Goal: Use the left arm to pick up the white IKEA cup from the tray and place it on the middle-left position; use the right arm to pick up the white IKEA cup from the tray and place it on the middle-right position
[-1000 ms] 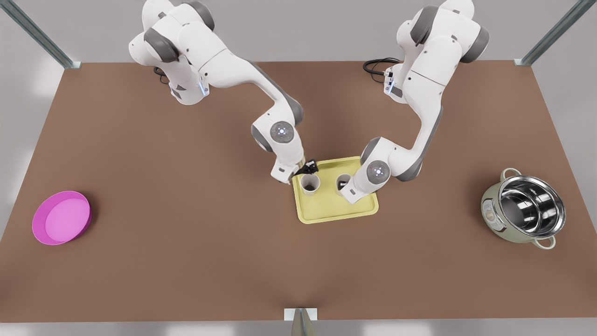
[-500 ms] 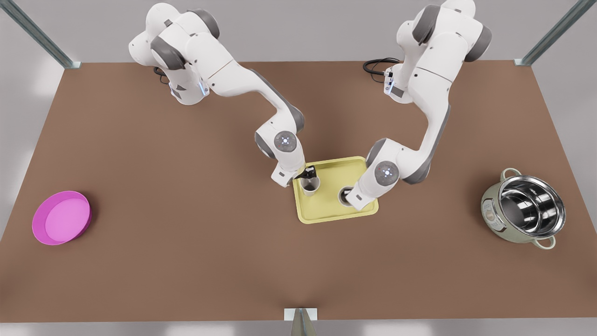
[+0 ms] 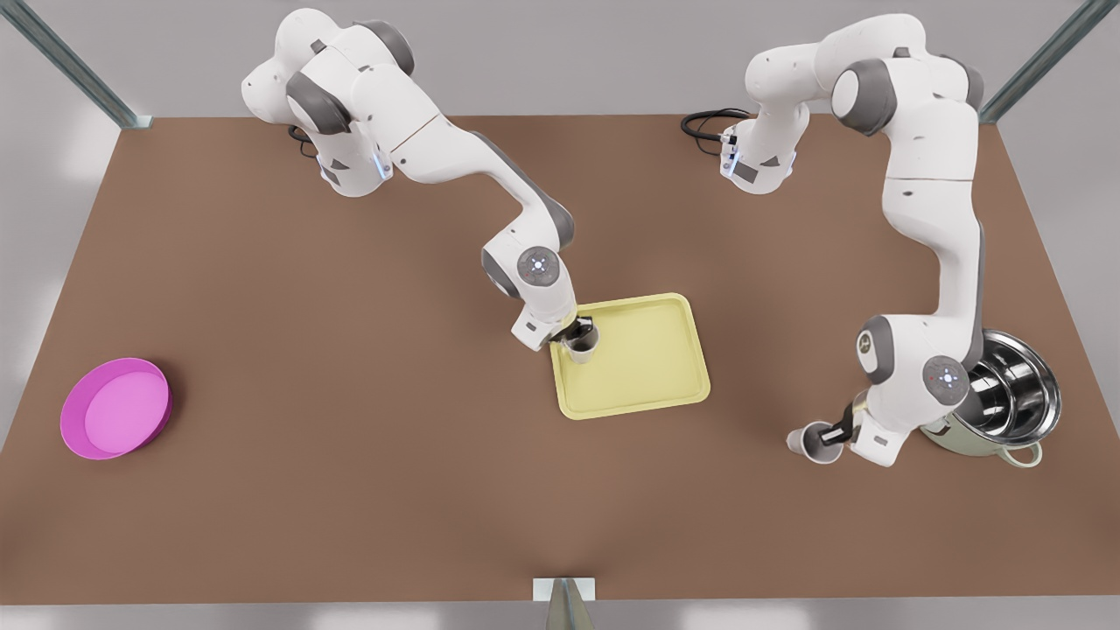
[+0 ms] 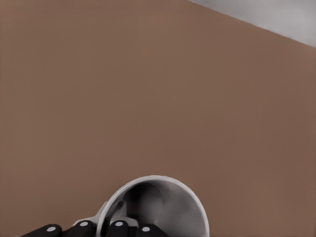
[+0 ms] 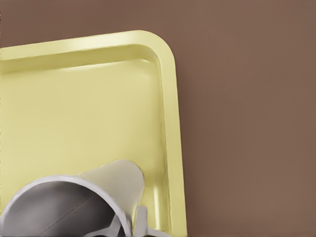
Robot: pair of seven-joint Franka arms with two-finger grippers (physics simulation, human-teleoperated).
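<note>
Both cups look like small tapered paper cups: light, thin-walled, probably easily crushed, so I'd say a pinch across the rim wall beats squeezing the round body. The left claw (image 3: 827,435) is doing that, pinching the rim of the white tapered carried cup (image 3: 809,444) over the bare brown surface (image 3: 394,490) at the front view's right, cup held upright, just beside the shiny steel cooking pot (image 3: 1006,394). The right claw (image 3: 577,334) is closed on the white tilted tray cup (image 3: 580,344) at the far-left corner of the pale yellow rounded-corner tray (image 3: 647,394). I can't tell if that cup's base is clear of the tray floor. The low raised rim sits right there, so it probably needs lifting before going sideways. There's plenty of open brown room between the tray and the round magenta bowl (image 3: 115,409). The pot is the tight spot for the left arm's elbow.
</note>
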